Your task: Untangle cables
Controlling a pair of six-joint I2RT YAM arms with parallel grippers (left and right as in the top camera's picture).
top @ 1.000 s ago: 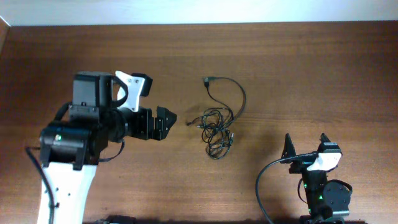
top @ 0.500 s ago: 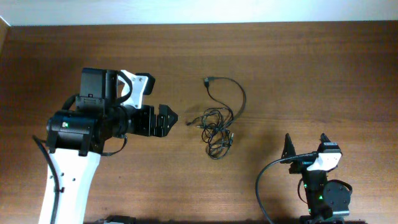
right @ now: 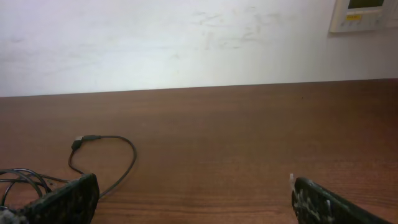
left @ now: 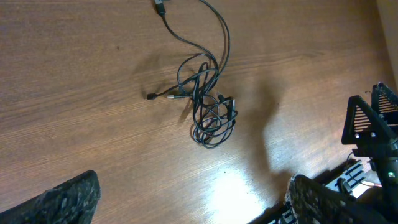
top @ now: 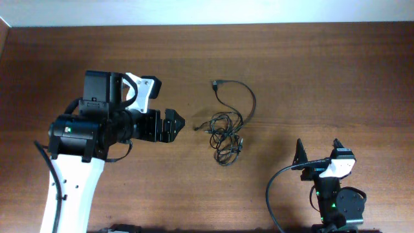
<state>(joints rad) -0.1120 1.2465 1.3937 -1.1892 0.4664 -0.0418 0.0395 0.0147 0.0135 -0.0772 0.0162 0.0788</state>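
A: Only the left arm (top: 84, 136) has shifted, a little away from its base; the cables (top: 226, 129) lie as before. Which claw is nearer?

B: The left claw (top: 174, 123). They lie just off its tips on the surface (top: 323, 65), long axis crosswise to it. The right claw (top: 318, 147) sits farther off. Both gape wide, empty.

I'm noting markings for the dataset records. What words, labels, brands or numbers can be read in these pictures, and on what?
No text can be read in any view.
On the wall panel, in the right wrist view: small marks by its display, too blurred to read.
On the cables and the table: no lettering shows.
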